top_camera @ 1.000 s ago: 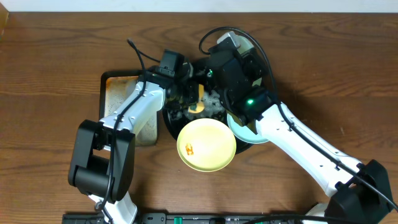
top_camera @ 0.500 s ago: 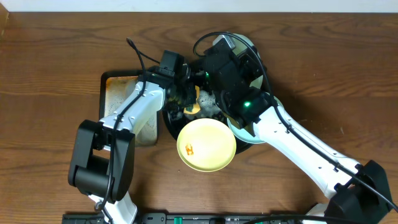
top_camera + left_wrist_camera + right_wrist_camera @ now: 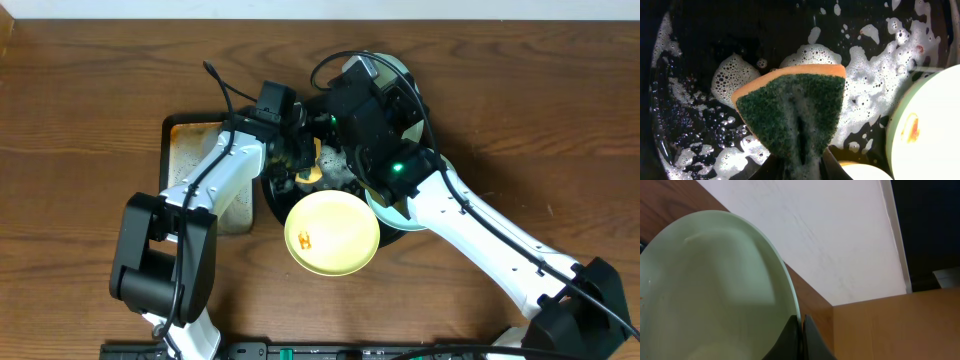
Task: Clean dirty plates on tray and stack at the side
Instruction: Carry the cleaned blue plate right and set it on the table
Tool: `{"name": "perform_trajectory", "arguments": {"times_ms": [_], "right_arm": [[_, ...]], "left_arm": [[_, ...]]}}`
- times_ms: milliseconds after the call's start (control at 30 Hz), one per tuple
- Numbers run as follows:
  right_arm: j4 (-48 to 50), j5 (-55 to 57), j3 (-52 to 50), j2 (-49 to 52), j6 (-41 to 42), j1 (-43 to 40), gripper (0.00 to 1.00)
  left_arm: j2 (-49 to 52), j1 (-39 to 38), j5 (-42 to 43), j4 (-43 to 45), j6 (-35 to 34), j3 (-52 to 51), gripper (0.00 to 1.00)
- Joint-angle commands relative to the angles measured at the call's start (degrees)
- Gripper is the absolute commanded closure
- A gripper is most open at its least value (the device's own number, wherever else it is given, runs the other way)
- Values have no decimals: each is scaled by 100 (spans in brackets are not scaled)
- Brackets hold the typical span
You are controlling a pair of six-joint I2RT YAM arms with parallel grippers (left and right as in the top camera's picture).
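My left gripper point(image 3: 799, 167) is shut on a green-and-orange sponge point(image 3: 792, 112) and holds it just above the foamy black tray point(image 3: 705, 40); in the overhead view the gripper point(image 3: 304, 152) is over the tray's point(image 3: 272, 197) back part. My right gripper point(image 3: 801, 326) is shut on the rim of a mint plate point(image 3: 715, 290), held tilted up above the tray's far side point(image 3: 402, 72). The yellow plate point(image 3: 332, 232) with an orange smear lies on the tray's front edge and shows in the left wrist view point(image 3: 932, 130). A second mint plate point(image 3: 392, 212) lies under my right arm.
A small rectangular rusty tray point(image 3: 192, 150) sits left of the black tray, partly under my left arm. White foam point(image 3: 730, 75) covers much of the black tray's floor. Bare wooden table point(image 3: 90, 100) lies to the left and right.
My right gripper with the mint plate has barely moved. The left gripper with the sponge has barely moved.
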Motion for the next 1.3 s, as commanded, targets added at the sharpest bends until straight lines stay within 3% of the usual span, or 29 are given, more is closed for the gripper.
{"name": "perform_trajectory", "arguments": {"times_ms": [0,233,567,800,1033,1267], "right_arm": [[15,155,20,-63,321,26,99],[-975,-647,20,-70,2411,-601,99],[-1648,-3891,20,-345,3910,-2293,99],[-1856,-6107,20,-452,4625,-4452,99],[-1991,-6216,20,2,4642,-5864,99],[-2015,-6247,20,581,4638,-6546,99]], "left_arm": [[-170,35,-79,-31,138,-11,83],[-170,35,-79,-24,138,-11,83],[-170,35,-76,11,136,-11,83],[-170,35,-74,31,136,-11,83],[-170,35,-74,57,133,-11,83],[-170,35,-74,57,133,-11,83]]}}
